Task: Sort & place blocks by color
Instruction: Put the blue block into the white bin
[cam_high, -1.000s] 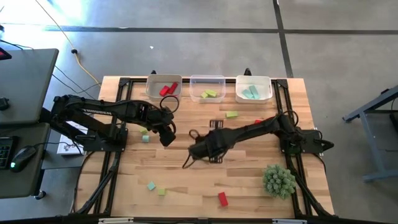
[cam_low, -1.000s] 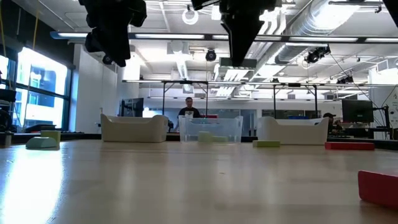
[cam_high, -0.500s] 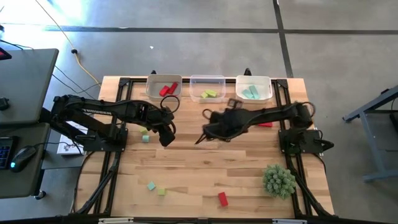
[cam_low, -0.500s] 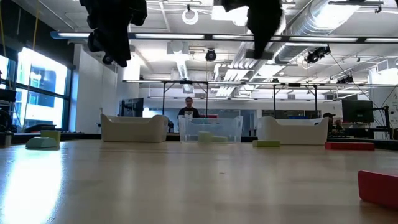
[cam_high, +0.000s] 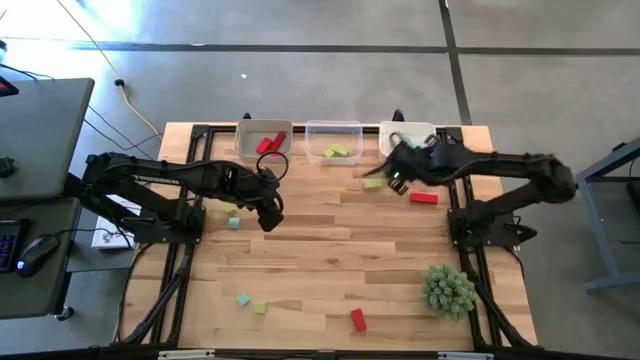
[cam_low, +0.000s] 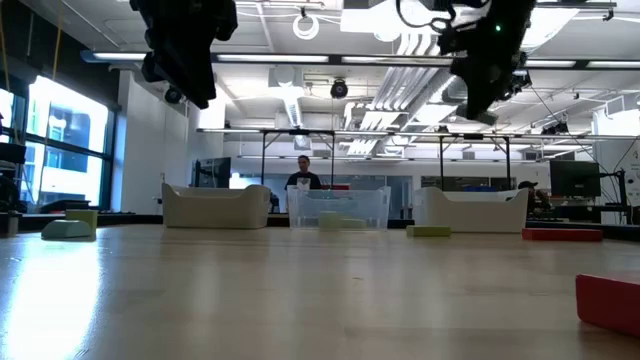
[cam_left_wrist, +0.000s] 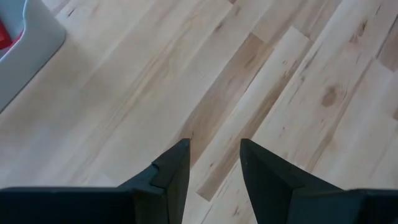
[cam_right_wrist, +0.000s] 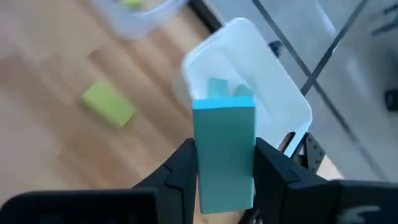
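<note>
— Why carried so high, that flat teal rectangular block (cam_right_wrist: 224, 155)?
— Clamped between the two dark fingers of the right gripper (cam_high: 392, 176), end pointing toward the white plastic bin at the table's far right (cam_high: 432, 150). Kept well above the wooden table (cam_high: 330, 250), probably to pass over the bin wall before release. Already some teal pieces (cam_high: 402, 149) inside there, so the right colour for it.
— And the other containers?
— Same logic, apparently: white bin with red blocks (cam_high: 266, 144) at far left, clear plastic bin with yellow-green blocks (cam_high: 336, 151) in the middle. One colour each, all lined up along the far edge.
— Left gripper (cam_high: 270, 218) busy?
— Not now. Hanging above bare wood, fingers a little apart, nothing between them. Waiting, most likely.
— Much remaining?
— Yes. Loose yellow-green block (cam_high: 373, 184) just beside the right gripper, loose red one (cam_high: 423, 197) near it, a yellow-green and teal pair (cam_high: 232, 216) beside the left gripper, a second such pair (cam_high: 251, 303) and another red block (cam_high: 358, 320) near the front edge. Spiky green plant-like ball (cam_high: 447, 289) at front right, not for sorting.
</note>
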